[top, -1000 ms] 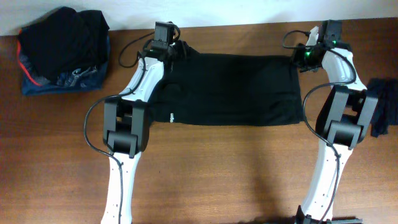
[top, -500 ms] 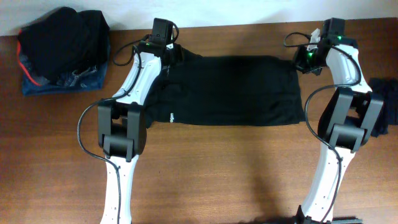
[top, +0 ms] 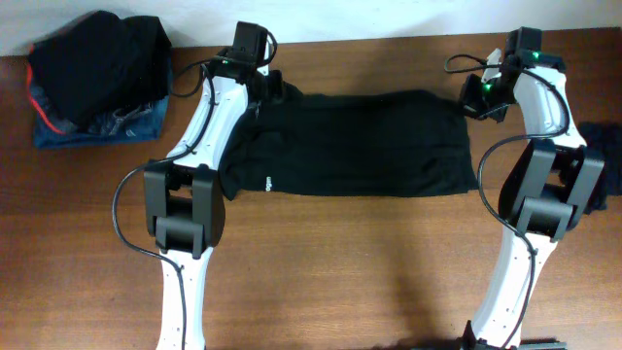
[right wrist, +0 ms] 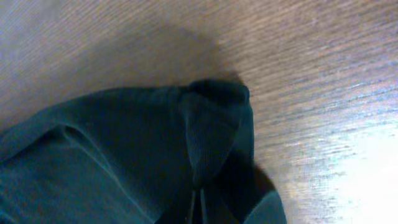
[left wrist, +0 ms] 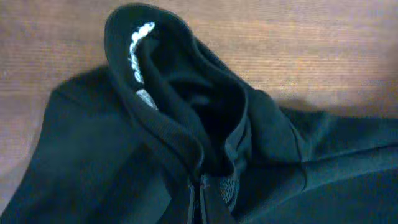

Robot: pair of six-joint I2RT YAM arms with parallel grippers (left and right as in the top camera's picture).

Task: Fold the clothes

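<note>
The clothes, a pair of black trousers, lie spread flat across the far half of the wooden table (top: 340,272), with a small white logo (top: 267,182) near the front left edge. My left gripper (top: 267,89) is shut on the trousers' far left corner. In the left wrist view the waistband (left wrist: 155,99) with white print rises just ahead of the left gripper (left wrist: 202,202). At the far right corner my right gripper (top: 476,95) is shut on the fabric. The right wrist view shows a bunched corner (right wrist: 211,124) pinched in the right gripper (right wrist: 198,208).
A pile of dark clothes (top: 97,78) sits at the back left corner. Another dark cloth (top: 603,165) lies at the right edge, beside the right arm. The table's back edge (top: 369,41) runs just behind both grippers.
Both grippers have moved a little toward the table's front edge, still holding the trousers' far corners. The left arm's elbow has swung left.
</note>
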